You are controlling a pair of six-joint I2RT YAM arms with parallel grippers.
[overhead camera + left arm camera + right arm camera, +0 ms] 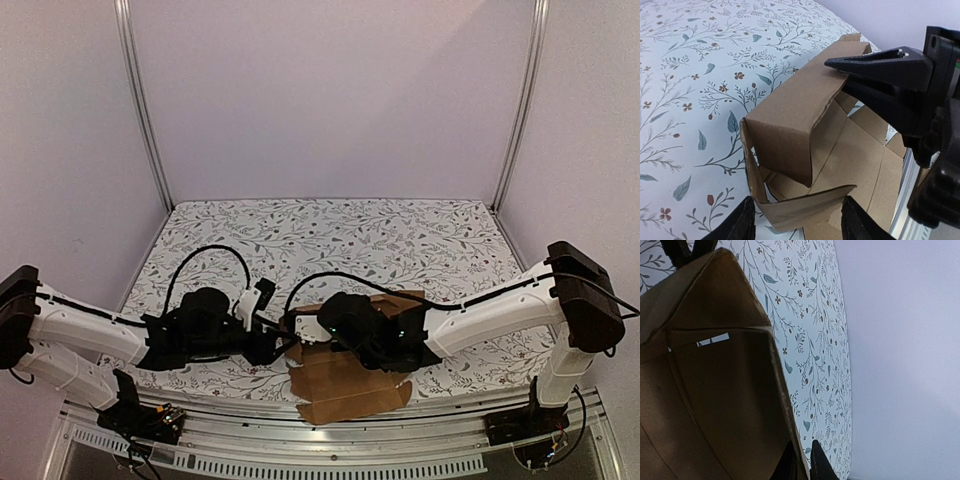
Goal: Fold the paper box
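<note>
The paper box [350, 388] is brown cardboard lying partly folded near the table's front edge, between the two arms. In the left wrist view the paper box [790, 115] has one long wall standing upright with its end folded in. A short flap [805, 202] curls across between my left gripper's fingers. My left gripper [797, 222] is open, one finger [742, 222] on each side of that flap. My right gripper [805, 465] is shut on the top edge of the standing wall [782, 390]. Its black fingers [875, 62] show at that wall's far end.
A floral tablecloth [400, 240] covers the table out to the white back and side walls. A metal rail [330, 440] runs along the near edge, just below the box's flat panel. Upright frame posts [145, 110] stand at the back corners.
</note>
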